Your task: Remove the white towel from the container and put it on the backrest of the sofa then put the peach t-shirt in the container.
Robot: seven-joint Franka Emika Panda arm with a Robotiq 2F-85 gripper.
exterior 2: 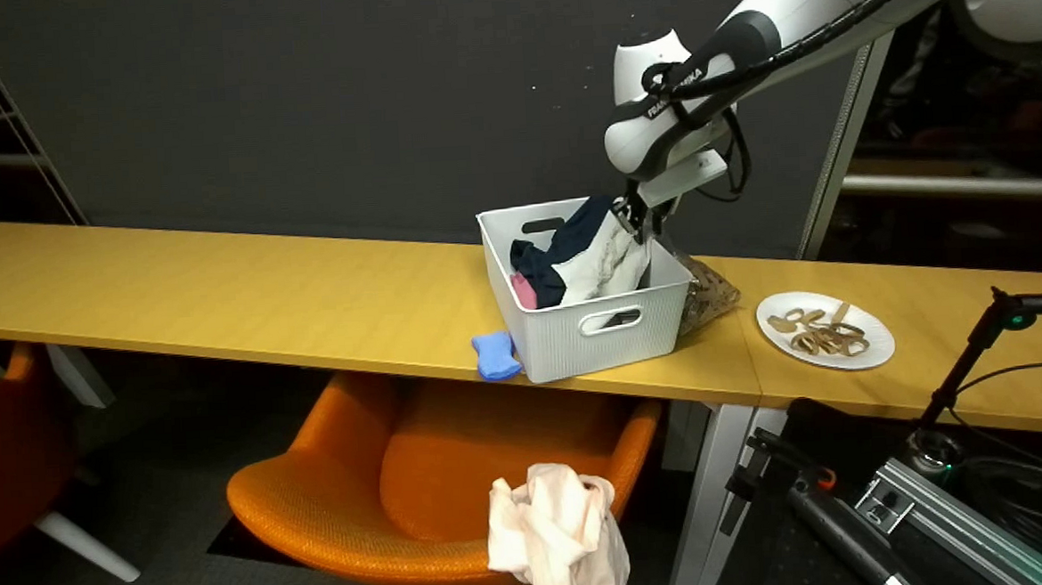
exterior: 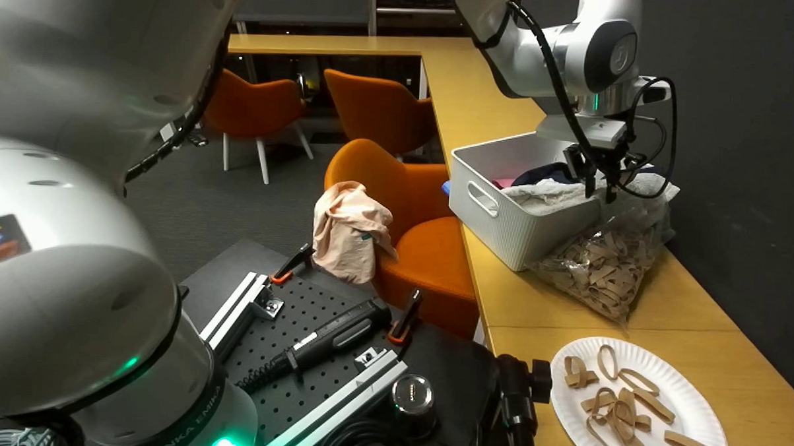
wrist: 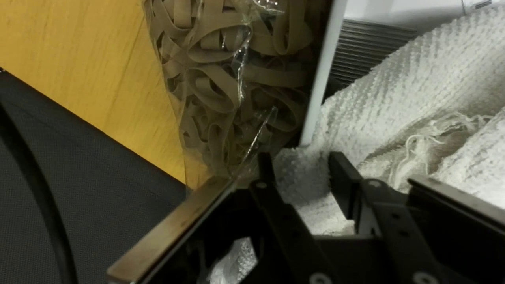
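Observation:
The white towel (exterior: 546, 196) (exterior 2: 606, 257) (wrist: 398, 83) lies bunched in the container (exterior: 496, 230) (exterior 2: 591, 347) and runs over its rim (wrist: 318, 85) in the wrist view. My gripper (exterior: 600, 189) (exterior 2: 646, 231) (wrist: 302, 157) points down at that rim. Its black fingers stand apart, with towel in the gap; no firm pinch shows. Pale and crumpled, the peach t-shirt (exterior: 350, 231) (exterior 2: 556, 531) hangs over the backrest edge of the orange sofa (exterior: 356, 157) (exterior 2: 340, 494), well away from my gripper.
Dark blue cloth (exterior 2: 585, 231) and a pink piece (exterior 2: 524, 291) share the container. A clear bag of brown bands (exterior: 600, 266) (wrist: 229, 83) leans against it, close to my fingers. A paper plate (exterior: 701, 408), blue sponge (exterior 2: 496, 356) and dark wall (exterior 2: 298, 117) stand around.

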